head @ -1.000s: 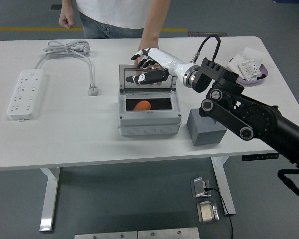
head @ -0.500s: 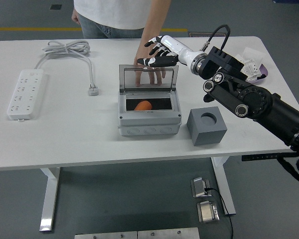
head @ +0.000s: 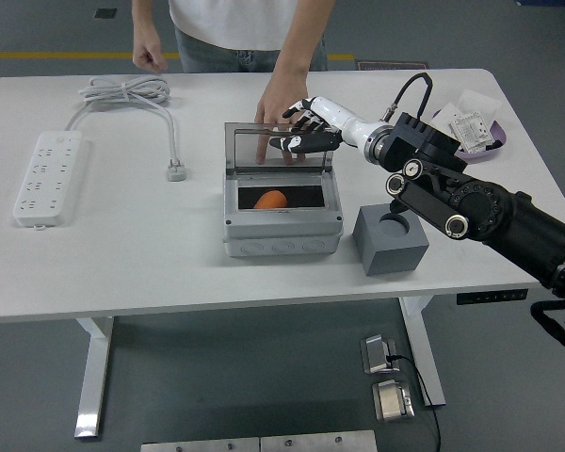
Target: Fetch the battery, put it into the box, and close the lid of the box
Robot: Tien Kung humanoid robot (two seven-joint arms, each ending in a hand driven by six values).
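A grey box [head: 282, 226] stands at the table's middle with its clear lid [head: 278, 148] upright. An orange battery [head: 270, 199] lies inside the box. My right hand [head: 304, 134] is white with black fingertips. It hovers at the lid's top right edge, in front of the lid, fingers spread and holding nothing. A person's hand [head: 275, 102] rests on the table just behind the lid, close to my hand. My left arm is out of view.
A grey block [head: 390, 239] with a round hole stands right of the box. A white power strip [head: 47, 176] and its coiled cable [head: 127, 92] lie at the left. A purple tray [head: 471, 132] with packets sits at the far right.
My right hand rose from in front of the lid to above it, then came down to the lid's top right edge. The person shifted behind the table.
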